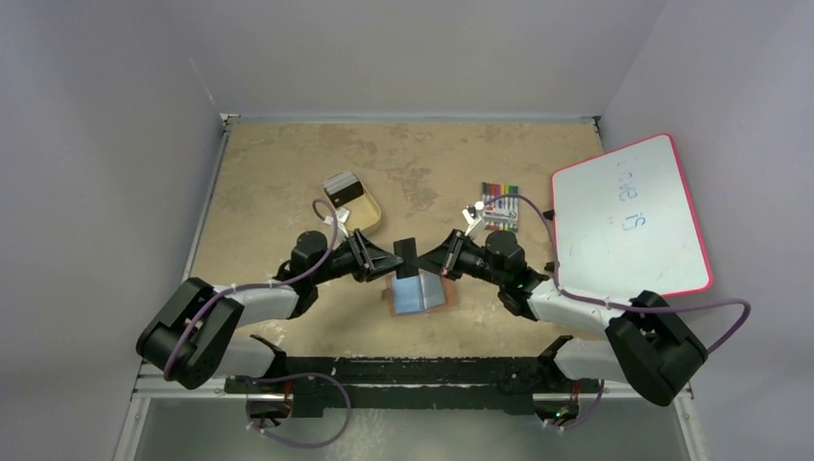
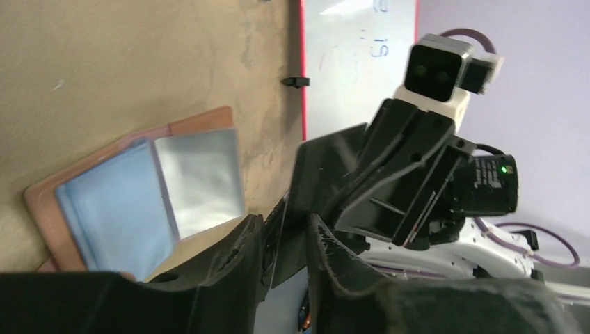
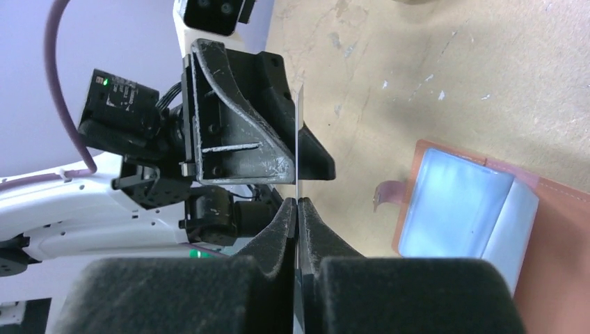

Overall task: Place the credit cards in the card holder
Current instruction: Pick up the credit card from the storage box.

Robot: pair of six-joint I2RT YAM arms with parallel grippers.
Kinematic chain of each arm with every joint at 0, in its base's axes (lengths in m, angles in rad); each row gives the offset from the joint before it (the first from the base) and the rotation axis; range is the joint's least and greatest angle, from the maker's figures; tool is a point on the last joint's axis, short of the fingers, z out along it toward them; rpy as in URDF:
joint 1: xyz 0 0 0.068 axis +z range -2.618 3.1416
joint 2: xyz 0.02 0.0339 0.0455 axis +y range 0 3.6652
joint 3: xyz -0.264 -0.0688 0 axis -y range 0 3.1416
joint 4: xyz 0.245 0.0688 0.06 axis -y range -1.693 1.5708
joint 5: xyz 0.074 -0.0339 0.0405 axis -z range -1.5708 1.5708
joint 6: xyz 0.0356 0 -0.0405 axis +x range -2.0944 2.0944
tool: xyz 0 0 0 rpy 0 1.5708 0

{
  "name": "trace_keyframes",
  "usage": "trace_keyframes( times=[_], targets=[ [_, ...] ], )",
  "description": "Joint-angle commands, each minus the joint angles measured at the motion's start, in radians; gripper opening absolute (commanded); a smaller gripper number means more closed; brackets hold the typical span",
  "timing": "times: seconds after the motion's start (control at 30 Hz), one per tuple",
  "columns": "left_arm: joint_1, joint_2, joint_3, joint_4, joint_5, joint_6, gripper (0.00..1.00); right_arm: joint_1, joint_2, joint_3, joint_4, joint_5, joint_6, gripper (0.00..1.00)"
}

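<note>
A black credit card [image 1: 406, 252] stands on edge in the air above the card holder [image 1: 419, 293], which lies open on the table, brown outside with blue-grey pockets. My right gripper [image 1: 429, 259] is shut on the card, seen edge-on [image 3: 297, 139] between its pads [image 3: 297, 202]. From the other side my left gripper [image 1: 387, 259] reaches round the same card [image 2: 320, 174]. Its jaws [image 2: 285, 221] stand slightly apart, with a gap beside the card. More credit cards [image 1: 341, 184] lie in the tan tray [image 1: 365, 217] at the back left.
A pack of coloured markers [image 1: 499, 205] lies behind the right arm. A red-framed whiteboard [image 1: 629, 216] covers the table's right side. The open card holder [image 3: 459, 209] lies just below and beside both grippers.
</note>
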Motion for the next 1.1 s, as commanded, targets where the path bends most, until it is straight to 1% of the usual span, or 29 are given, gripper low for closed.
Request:
trace_keyframes(
  times=[0.0, 0.07, 0.13, 0.2, 0.23, 0.33, 0.43, 0.57, 0.73, 0.83, 0.93, 1.07],
  targets=[
    [-0.008, -0.101, 0.080, -0.344, -0.097, 0.229, 0.36, 0.004, -0.048, 0.022, -0.094, 0.034, -0.068, 0.00],
    [-0.008, -0.150, 0.119, -0.519, -0.163, 0.334, 0.42, 0.004, -0.053, 0.035, -0.168, 0.051, -0.111, 0.00],
    [-0.009, -0.184, 0.157, -0.671, -0.234, 0.433, 0.46, 0.004, -0.051, 0.053, -0.244, 0.084, -0.145, 0.00],
    [-0.015, -0.195, 0.182, -0.781, -0.300, 0.509, 0.47, 0.004, -0.043, 0.074, -0.320, 0.114, -0.169, 0.00],
    [-0.019, -0.191, 0.182, -0.804, -0.318, 0.532, 0.48, 0.004, -0.036, 0.080, -0.353, 0.124, -0.183, 0.00],
    [-0.030, -0.149, 0.169, -0.801, -0.325, 0.555, 0.50, 0.004, -0.015, 0.092, -0.433, 0.142, -0.208, 0.00],
    [-0.067, -0.096, 0.168, -0.786, -0.337, 0.566, 0.51, 0.004, -0.002, 0.081, -0.457, 0.145, -0.216, 0.00],
    [-0.119, -0.052, 0.166, -0.753, -0.366, 0.573, 0.52, 0.004, 0.013, 0.059, -0.456, 0.162, -0.201, 0.00],
    [-0.141, -0.011, 0.175, -0.763, -0.405, 0.583, 0.52, 0.004, 0.031, 0.031, -0.422, 0.172, -0.193, 0.00],
    [-0.146, 0.008, 0.182, -0.777, -0.424, 0.588, 0.49, 0.004, 0.035, 0.017, -0.395, 0.166, -0.181, 0.00],
    [-0.150, 0.017, 0.183, -0.786, -0.427, 0.589, 0.41, 0.004, 0.029, 0.003, -0.381, 0.170, -0.167, 0.00],
    [-0.154, 0.018, 0.172, -0.791, -0.440, 0.577, 0.24, 0.002, 0.004, -0.042, -0.321, 0.166, -0.132, 0.00]
  ],
)
